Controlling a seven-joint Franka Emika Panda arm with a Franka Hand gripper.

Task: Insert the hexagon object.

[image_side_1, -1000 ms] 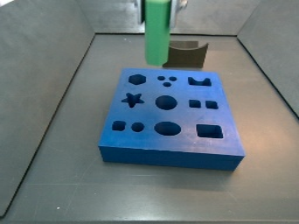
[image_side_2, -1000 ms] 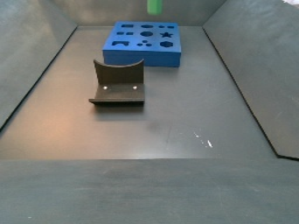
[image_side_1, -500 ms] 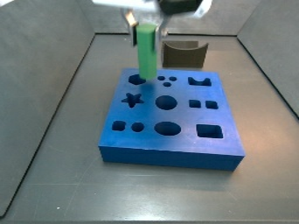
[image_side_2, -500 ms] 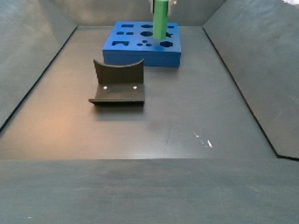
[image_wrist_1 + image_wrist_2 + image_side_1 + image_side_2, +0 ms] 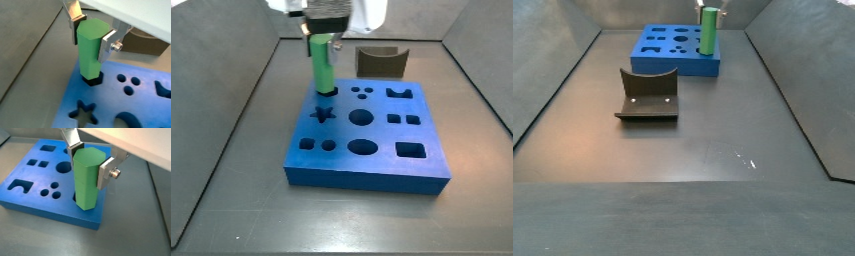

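Observation:
The hexagon object, a long bright green peg (image 5: 322,66), is upright and held near its top by my gripper (image 5: 325,38), which is shut on it. In both wrist views the silver fingers (image 5: 75,20) (image 5: 105,171) clamp two of the peg's flat sides (image 5: 90,52) (image 5: 85,180). The peg's lower end is just over, and a little to one side of, the hexagon hole (image 5: 91,81) at a back corner of the blue block (image 5: 372,160). The peg (image 5: 707,32) and the block (image 5: 667,55) also show in a side view. All of the peg is still above the block.
The block's other shaped holes include a star (image 5: 323,113), a big round one (image 5: 362,117) and a rectangle (image 5: 410,151). The dark grey curved fixture (image 5: 647,95) (image 5: 381,60) stands on the floor apart from the block. Grey walls close in the floor (image 5: 687,190).
My gripper has come down and moved sideways with the peg. The peg's lower end, which was higher above the block, is now close over the hexagon hole at the corner.

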